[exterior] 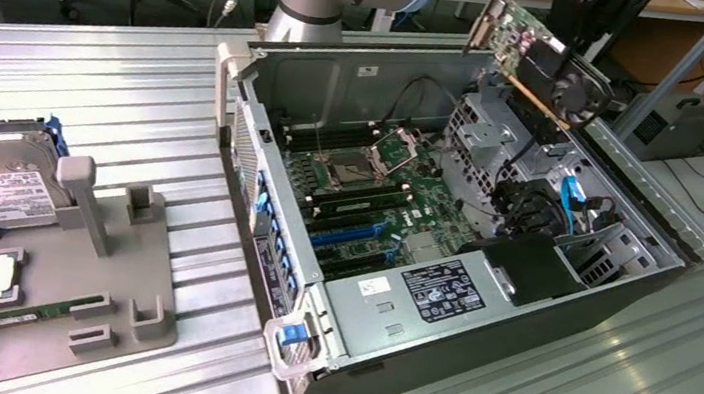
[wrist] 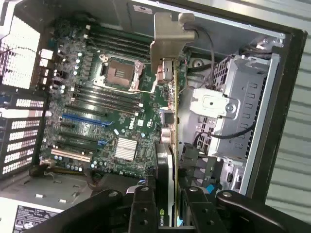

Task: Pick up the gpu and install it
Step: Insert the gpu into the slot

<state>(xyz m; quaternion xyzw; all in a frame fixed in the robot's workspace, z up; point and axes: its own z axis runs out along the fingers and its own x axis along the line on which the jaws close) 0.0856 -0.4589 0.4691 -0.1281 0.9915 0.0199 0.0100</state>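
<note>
Hanging above the open computer case (exterior: pixel 353 81), the gpu (exterior: pixel 531 50) was clamped in the claw (exterior: pixel 581 39), clear of the case's upper rim at the exterior view's right. The card was tilted, with its silver end bracket (exterior: pixel 488 22) towards the exterior view's left and its round fan (exterior: pixel 583 89) facing the exterior view's right. It touched nothing inside the case.

From the wrist view the gpu (wrist: pixel 170 121) appeared edge-on, running away from the camera, with the bracket (wrist: pixel 167 39) at its far end. The claw (wrist: pixel 167 201) stood narrow, its two dark fingers (wrist: pixel 143 206) pressed against the card's opposite faces. Below the card lay the motherboard (wrist: pixel 107 111), with its bare processor socket (wrist: pixel 121 73), rows of memory slots and blue expansion slots (wrist: pixel 82 119) open to view. A silver drive cage (wrist: pixel 243 97) stood just beside the card's line, on the side away from the socket.

The case lay on its side on a ribbed metal table (exterior: pixel 109 97). Well apart from it, at the exterior view's left, a grey tray (exterior: pixel 116 259) sat on the same table. It carried a silver hard drive (exterior: pixel 4 185) with a white label, propped at a slant, and a narrow green memory stick (exterior: pixel 23 311) lying flat near the tray's front edge. A blue handle (exterior: pixel 295 336) showed at the case's near corner.
</note>
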